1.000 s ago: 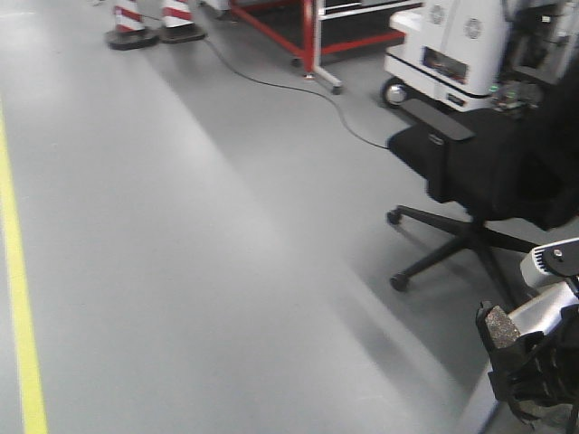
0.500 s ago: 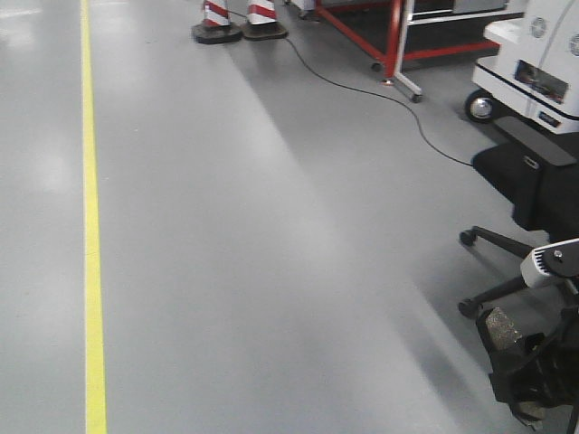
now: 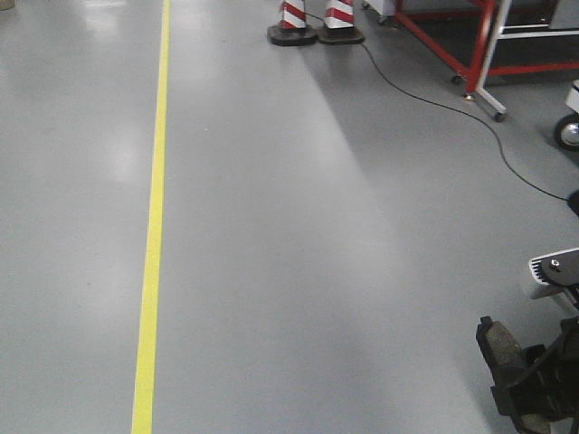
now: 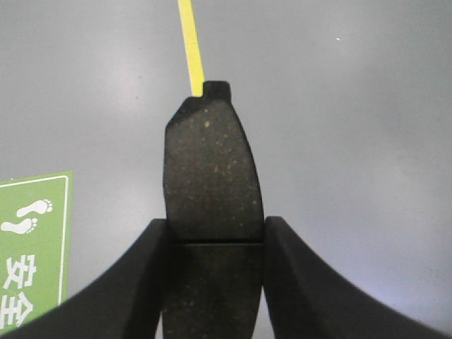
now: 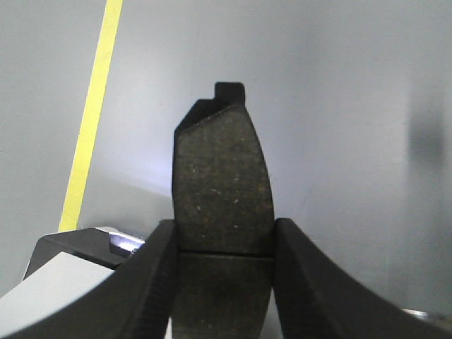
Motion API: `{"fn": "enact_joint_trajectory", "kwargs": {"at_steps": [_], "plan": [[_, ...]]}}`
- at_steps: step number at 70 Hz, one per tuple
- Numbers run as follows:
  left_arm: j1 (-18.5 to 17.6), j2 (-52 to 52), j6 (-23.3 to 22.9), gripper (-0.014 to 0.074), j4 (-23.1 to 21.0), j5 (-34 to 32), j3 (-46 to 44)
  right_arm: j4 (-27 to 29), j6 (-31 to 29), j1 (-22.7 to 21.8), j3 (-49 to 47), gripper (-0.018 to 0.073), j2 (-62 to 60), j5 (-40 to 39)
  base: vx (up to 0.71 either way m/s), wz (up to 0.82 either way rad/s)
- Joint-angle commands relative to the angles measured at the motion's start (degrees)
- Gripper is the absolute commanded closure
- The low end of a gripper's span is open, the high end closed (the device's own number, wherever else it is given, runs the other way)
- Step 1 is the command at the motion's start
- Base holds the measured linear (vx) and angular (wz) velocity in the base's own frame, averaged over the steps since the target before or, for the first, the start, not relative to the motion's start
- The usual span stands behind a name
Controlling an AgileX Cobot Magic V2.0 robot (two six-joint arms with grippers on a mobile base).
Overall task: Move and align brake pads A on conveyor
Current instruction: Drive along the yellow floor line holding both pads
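Observation:
Two brake pads A show, each dark grey, speckled and grooved across the middle. My left gripper is shut on one brake pad, whose end tab points away over the grey floor. My right gripper is shut on the other brake pad in the same way. At the bottom right of the front view a black gripper holds a pad above the floor; it is my right one. The conveyor is out of view.
A yellow floor line runs up the left. Striped cones, a red rack frame, a black cable and a wheel lie at the top right. A green floor sign shows left of the left pad.
The front view has swung left: the yellow line and cones shifted right, and the black chair and white machine left the frame. The pad stays held at the bottom right.

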Motion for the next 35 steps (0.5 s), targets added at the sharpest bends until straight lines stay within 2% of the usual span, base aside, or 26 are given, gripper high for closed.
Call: {"fn": "enact_joint_trajectory", "kwargs": {"at_steps": [1, 35], "plan": [[-0.15, -0.16, 0.00, 0.0476, -0.12, -4.25, -1.62, 0.75, -0.43, 0.04, -1.60, 0.0559, -0.89, -2.51, 0.25, 0.27], [-0.15, -0.16, 0.00, 0.0476, -0.12, -4.25, -1.62, 0.71, -0.43, 0.04, -1.60, 0.0559, -0.89, -2.28, 0.31, 0.20]]}}
